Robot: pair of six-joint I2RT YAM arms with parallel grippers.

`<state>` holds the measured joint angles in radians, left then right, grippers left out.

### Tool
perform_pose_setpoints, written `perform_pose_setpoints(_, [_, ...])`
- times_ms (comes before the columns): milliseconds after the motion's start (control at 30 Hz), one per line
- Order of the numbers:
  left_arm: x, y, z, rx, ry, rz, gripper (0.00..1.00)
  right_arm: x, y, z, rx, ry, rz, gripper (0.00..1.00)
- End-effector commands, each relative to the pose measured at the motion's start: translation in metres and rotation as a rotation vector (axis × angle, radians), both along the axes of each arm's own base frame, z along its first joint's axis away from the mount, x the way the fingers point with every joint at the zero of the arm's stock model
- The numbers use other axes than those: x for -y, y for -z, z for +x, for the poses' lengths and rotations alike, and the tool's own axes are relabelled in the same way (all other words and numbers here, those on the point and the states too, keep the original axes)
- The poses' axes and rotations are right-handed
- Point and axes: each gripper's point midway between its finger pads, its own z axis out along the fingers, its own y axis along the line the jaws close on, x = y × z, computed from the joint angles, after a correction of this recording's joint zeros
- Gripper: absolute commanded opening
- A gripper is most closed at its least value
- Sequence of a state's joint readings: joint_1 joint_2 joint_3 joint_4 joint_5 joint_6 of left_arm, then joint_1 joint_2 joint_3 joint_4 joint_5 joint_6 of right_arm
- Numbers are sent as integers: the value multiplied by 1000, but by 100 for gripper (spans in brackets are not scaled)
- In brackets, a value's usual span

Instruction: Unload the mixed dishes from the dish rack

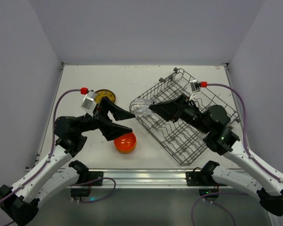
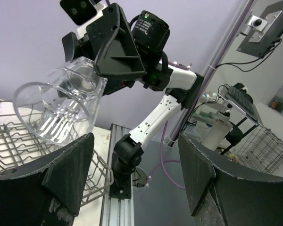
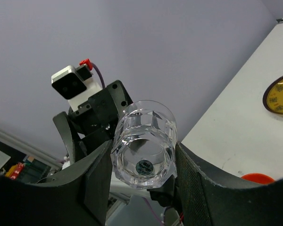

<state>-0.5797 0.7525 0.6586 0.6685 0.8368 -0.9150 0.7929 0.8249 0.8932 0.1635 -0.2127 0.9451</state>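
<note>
My right gripper (image 1: 144, 108) is shut on a clear glass (image 1: 139, 106), held on its side in the air over the left corner of the grey wire dish rack (image 1: 188, 136). In the right wrist view the glass (image 3: 144, 143) sits between the two pads, base toward the camera. My left gripper (image 1: 131, 121) is open and empty, its jaws facing the glass from just left of and below it. In the left wrist view the glass (image 2: 56, 110) hangs above the left finger (image 2: 68, 174), mouth toward the camera. Stacked orange bowls (image 1: 125, 142) sit on the table below.
A yellow-brown patterned plate (image 1: 105, 97) lies on the table behind the left arm and also shows in the right wrist view (image 3: 280, 94). The rack stands diagonally at centre right with the right arm over it. White walls enclose the table on three sides.
</note>
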Motion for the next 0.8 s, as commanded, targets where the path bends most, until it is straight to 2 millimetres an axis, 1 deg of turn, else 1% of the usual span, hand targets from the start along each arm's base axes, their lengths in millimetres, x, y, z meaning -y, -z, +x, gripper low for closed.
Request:
perform_pose_setpoints(0, [-1, -16, -2, 51, -17, -20, 75, 1, -17, -17, 95, -59, 16, 0])
perform_pose_setpoints(200, [2, -18, 4, 52, -30, -8, 75, -5, -13, -20, 100, -104, 9, 0])
perform_pose_setpoints(233, [2, -19, 5, 63, -38, -7, 73, -7, -15, -25, 114, -129, 11, 0])
perform_pose_setpoints(333, [3, -19, 10, 66, -59, 2, 73, -7, -19, -28, 124, -145, 16, 0])
perform_pose_setpoints(433, [5, -20, 7, 61, -38, 3, 61, -7, -20, -25, 122, -134, 22, 0])
perform_pose_setpoints(467, [5, -22, 6, 68, -35, -5, 51, -8, -19, -24, 122, -130, 24, 0])
perform_pose_setpoints(533, [6, -23, 5, 66, -30, -9, 40, -13, -17, -23, 113, -147, 21, 0])
perform_pose_setpoints(567, [7, -23, 5, 65, -29, -8, 32, -15, -17, -27, 120, -177, 21, 0])
perform_pose_setpoints(633, [7, -23, 5, 62, -27, -9, 22, -20, -16, -29, 122, -207, 34, 0])
perform_pose_setpoints(667, [8, -23, 5, 62, -23, -9, 9, -21, -15, -29, 121, -211, 34, 0])
perform_pose_setpoints(700, [8, -23, 5, 60, -19, -7, 3, -21, -15, -28, 123, -208, 37, 0])
perform_pose_setpoints(733, [8, -22, 4, 57, -16, -6, 0, -21, -14, -26, 128, -198, 34, 0])
perform_pose_setpoints(767, [7, -23, 4, 60, -20, -8, 0, -20, -14, -25, 130, -189, 30, 5])
